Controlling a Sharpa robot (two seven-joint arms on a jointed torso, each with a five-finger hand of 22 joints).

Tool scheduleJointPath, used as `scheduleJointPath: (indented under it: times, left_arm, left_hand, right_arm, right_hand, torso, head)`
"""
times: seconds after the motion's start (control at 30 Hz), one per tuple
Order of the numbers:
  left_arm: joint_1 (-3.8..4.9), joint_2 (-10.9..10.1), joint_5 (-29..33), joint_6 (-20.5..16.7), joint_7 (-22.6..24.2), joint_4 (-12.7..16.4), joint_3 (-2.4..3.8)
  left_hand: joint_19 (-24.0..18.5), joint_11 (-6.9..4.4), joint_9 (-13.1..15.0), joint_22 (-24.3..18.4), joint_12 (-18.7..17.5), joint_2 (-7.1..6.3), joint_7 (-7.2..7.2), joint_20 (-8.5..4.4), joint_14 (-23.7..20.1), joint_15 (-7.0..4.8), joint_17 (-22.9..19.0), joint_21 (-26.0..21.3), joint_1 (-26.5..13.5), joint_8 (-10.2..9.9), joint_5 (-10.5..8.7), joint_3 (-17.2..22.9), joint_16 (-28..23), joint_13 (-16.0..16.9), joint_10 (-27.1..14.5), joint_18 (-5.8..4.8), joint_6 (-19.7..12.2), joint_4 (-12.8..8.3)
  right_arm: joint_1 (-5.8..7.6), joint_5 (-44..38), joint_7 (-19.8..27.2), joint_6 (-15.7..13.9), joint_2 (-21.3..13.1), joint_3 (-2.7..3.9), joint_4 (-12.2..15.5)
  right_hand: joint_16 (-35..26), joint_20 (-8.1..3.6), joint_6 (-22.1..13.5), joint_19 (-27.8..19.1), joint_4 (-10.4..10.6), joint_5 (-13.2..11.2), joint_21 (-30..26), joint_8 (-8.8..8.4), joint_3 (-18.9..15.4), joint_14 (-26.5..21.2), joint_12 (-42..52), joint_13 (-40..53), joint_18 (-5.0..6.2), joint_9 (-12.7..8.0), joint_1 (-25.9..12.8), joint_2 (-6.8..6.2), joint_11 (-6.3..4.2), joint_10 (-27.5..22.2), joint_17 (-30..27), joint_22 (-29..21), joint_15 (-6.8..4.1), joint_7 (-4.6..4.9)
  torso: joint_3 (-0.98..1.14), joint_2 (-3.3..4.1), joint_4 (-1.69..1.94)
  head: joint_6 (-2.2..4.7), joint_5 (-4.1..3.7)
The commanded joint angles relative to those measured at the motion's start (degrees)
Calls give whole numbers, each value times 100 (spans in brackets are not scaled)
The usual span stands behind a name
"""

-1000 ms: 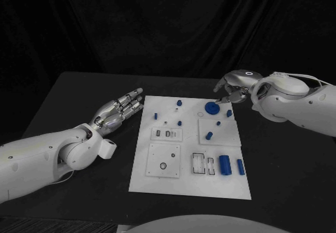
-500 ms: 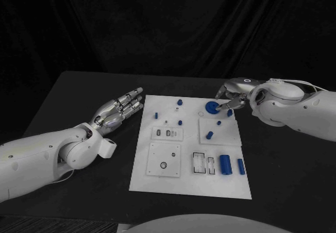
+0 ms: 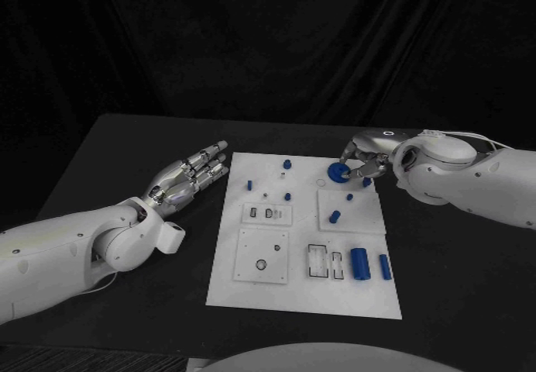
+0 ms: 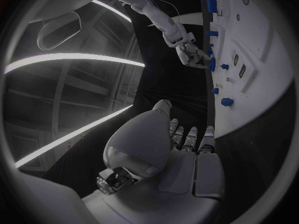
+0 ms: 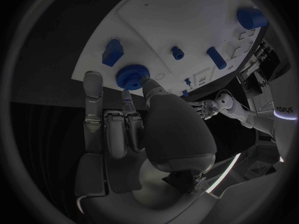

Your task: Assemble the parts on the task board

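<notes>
Blue gear point(image 3: 336, 171) pinched by right robot hand point(image 3: 366, 157) at task board point(image 3: 304, 294) far edge; left robot hand point(image 3: 187, 177) spread flat, holding nothing, beside board.

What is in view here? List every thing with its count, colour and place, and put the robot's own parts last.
table: one, black, under everything.
task board: one, white, in the middle of the table.
blue gear: one, blue, at the board's far right part.
small pegs: about six, blue, standing spread over the board's far half.
cylinders: two, blue, lying side by side at the board's near right.
left hand: one, silver, fingers apart and holding nothing, over the table left of the board.
right hand: one, silver, at the board's far right, fingers touching the blue gear; whether it grips cannot be told.
</notes>
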Motion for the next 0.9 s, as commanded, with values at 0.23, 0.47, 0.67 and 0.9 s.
scheduleJointPath:
  times: [0.23,0.47,0.67,0.9]
  left_arm:
    - [1,14,-3,87,49,6,4]
    - [1,-5,-3,108,22,24,4]
    - [1,-19,-3,125,-3,40,4]
    - [1,-32,-3,139,-27,47,4]
  left_hand:
    - [-6,43,0,-9,-20,5,8,44,-2,52,-6,-34,-15,30,29,46,-21,-10,9,95,-6,-9]
    - [-6,49,-1,-9,-20,6,11,46,-2,60,-6,-34,-17,30,29,51,-21,-10,9,95,-9,-10]
    - [-6,63,1,-9,-20,4,21,52,-2,74,-6,-33,-21,33,30,62,-21,-10,9,96,3,-13]
    - [-5,69,1,-8,-20,4,27,55,-2,80,-6,-33,-22,34,31,68,-21,-10,9,96,0,-15]
  right_arm:
    - [-73,-17,1,-33,102,2,-100]
    - [-168,-17,-23,48,202,3,-249]
    - [-229,-182,-40,1,238,3,-270]
    - [-257,-259,-9,-25,241,3,-230]
  right_hand:
    - [14,-11,194,-66,-109,394,25,64,124,614,14,1495,-85,82,124,7,-48,625,1506,87,-40,-26]
    - [14,-9,220,-87,-219,457,10,56,200,614,14,1495,-84,112,230,-38,-33,625,1506,116,-31,-17]
    - [14,-12,482,-94,-257,319,19,183,213,614,14,1495,-80,253,192,-68,-57,625,1506,177,-46,-69]
    - [14,-72,716,-65,-363,727,88,355,259,614,14,1495,-91,562,195,-84,-135,625,1506,306,-112,-164]
  torso:
    - [1,-1,0]
    - [0,2,-8]
    - [0,1,-8]
    - [3,0,-6]
  head:
    - [-18,-16]
    - [-20,1]
    - [-19,8]
    - [-13,-11]
